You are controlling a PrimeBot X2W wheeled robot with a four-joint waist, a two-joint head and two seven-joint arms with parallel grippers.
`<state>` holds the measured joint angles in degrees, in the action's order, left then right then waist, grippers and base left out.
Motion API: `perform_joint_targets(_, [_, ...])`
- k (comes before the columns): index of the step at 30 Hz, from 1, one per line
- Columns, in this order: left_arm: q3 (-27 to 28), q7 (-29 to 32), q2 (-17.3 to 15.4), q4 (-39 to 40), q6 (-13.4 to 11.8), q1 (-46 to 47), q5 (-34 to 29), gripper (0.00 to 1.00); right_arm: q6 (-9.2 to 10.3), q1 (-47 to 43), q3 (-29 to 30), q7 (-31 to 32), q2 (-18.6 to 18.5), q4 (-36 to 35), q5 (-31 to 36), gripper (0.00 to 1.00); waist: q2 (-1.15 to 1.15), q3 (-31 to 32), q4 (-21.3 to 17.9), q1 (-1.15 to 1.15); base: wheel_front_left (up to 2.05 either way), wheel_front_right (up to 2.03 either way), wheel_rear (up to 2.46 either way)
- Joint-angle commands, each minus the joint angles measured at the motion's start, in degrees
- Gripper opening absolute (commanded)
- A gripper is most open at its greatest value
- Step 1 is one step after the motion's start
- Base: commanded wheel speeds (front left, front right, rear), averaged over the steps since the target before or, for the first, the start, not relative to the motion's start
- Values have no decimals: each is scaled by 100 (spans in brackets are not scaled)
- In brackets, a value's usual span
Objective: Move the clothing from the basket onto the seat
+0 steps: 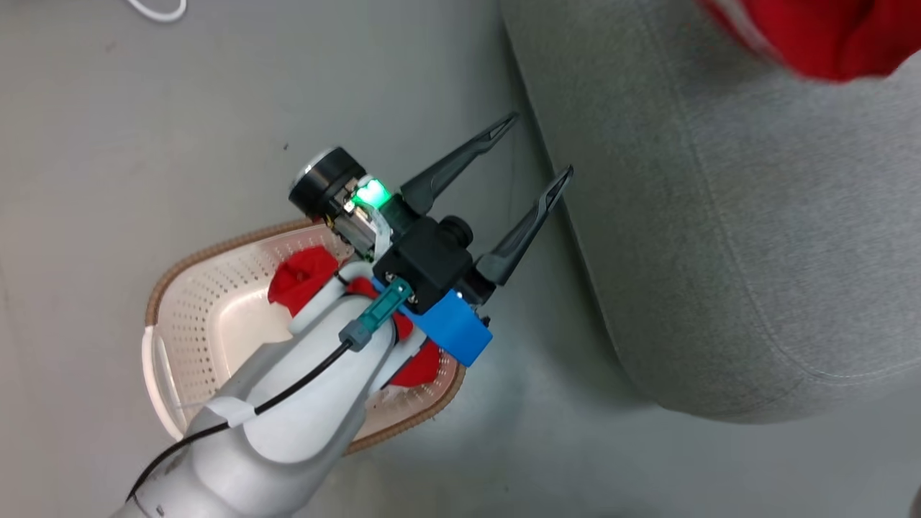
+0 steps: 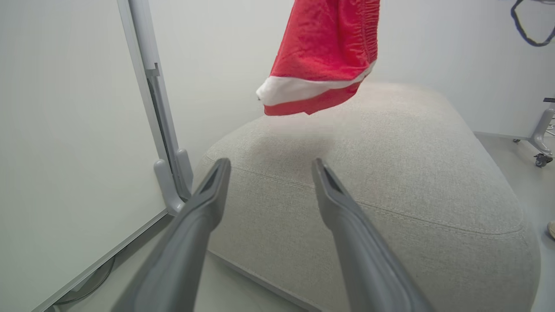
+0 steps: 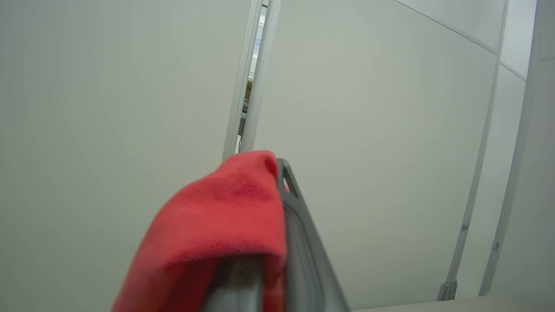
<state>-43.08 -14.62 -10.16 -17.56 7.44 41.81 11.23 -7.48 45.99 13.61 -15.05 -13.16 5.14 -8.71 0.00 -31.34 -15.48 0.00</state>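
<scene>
The right fingers (image 3: pixel 299 225) are pinching a red garment (image 2: pixel 325 52), dangling it above the seat (image 1: pixel 755 252). The left fingers (image 1: pixel 460 158) are standing wide apart and empty, the basket (image 1: pixel 173 288) lying at their seven o'clock with more clothing (image 1: pixel 302 277) inside. Lowering the garment until its hem is touching the seat, then releasing, is looking wisest, so it is landing clear of the edge.

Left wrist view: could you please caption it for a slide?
Left gripper, jaws apart, faces the seat beneath a hanging red garment.

Bright even light, soft shadows, wide-angle bending at edges — close clothing (image 3: pixel 217 225) blurred
</scene>
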Motion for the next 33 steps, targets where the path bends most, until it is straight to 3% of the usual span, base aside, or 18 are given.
perform_joint_targets(1, [15, 17, -46, 38, 2, 142, -40, 100, -3, 236, 128, -20, -123, -27, 18, 0, 0, -399, 124, 0, 0, 0, 0])
perform_joint_targets(8, [43, 72, -175, 166, -25, 431, -121, 100, -2, 1135, 984, -20, -808, 357, -245, 0, 0, -1018, 171, 0, 0, 0, 0])
perform_joint_targets(10, [38, 75, -214, 200, -29, 478, -131, 100, -2, 1230, 1092, -20, -1075, 728, -228, 0, 0, -1171, 191, 0, 0, 0, 0])
perform_joint_targets(13, [27, 68, -268, 229, -42, 485, -140, 100, -2, 1141, 1151, -20, -1193, 1230, -244, 0, 0, -1263, 210, 0, 0, 0, 0])
perform_joint_targets(23, [-43, 54, -279, 280, -48, 562, -112, 100, -2, 718, 1017, -20, -984, 2937, -535, 0, 0, -1378, 329, 0, 0, 0, 0])
perform_joint_targets(30, [-65, 31, -295, 233, -83, 575, -76, 100, -2, 363, 995, -20, -826, 3456, -674, 0, 0, -1346, 376, 0, 0, 0, 0])
perform_joint_targets(31, [-64, 29, -301, 217, -92, 557, -67, 100, -2, 324, 1026, -20, -803, 3400, -664, 54, 0, -1315, 369, 0, 0, 0, 0])
perform_joint_targets(32, [-64, 30, -299, 198, -97, 536, -66, 100, -3, 262, 1052, -20, -760, 3356, -658, 100, 0, -1273, 366, 0, 0, 0, 0])
perform_joint_targets(33, [-65, 16, -286, 183, -108, 509, -58, 100, -2, 160, 1075, -20, -719, 3315, -631, 100, 0, -1220, 368, 0, 0, 0, 0])
